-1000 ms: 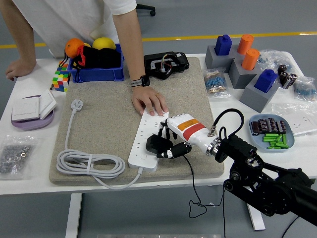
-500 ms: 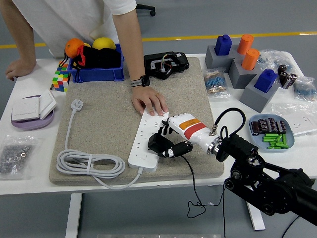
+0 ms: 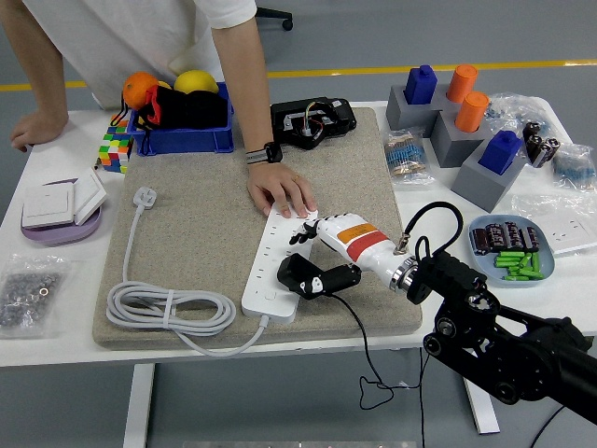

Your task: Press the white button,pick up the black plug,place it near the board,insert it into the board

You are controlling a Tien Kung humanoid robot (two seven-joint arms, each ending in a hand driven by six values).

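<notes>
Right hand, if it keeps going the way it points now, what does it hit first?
Probably the power strip: the right hand, shut on the plug, points left across it. Depth is unclear.

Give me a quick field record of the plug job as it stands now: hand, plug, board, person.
right hand: over the power strip, fingers around the black plug
black plug: on the power strip's near end, seating unclear
power strip: white, lying on the grey mat
person's hand: flat on the strip's far end
left hand: not in view
</notes>
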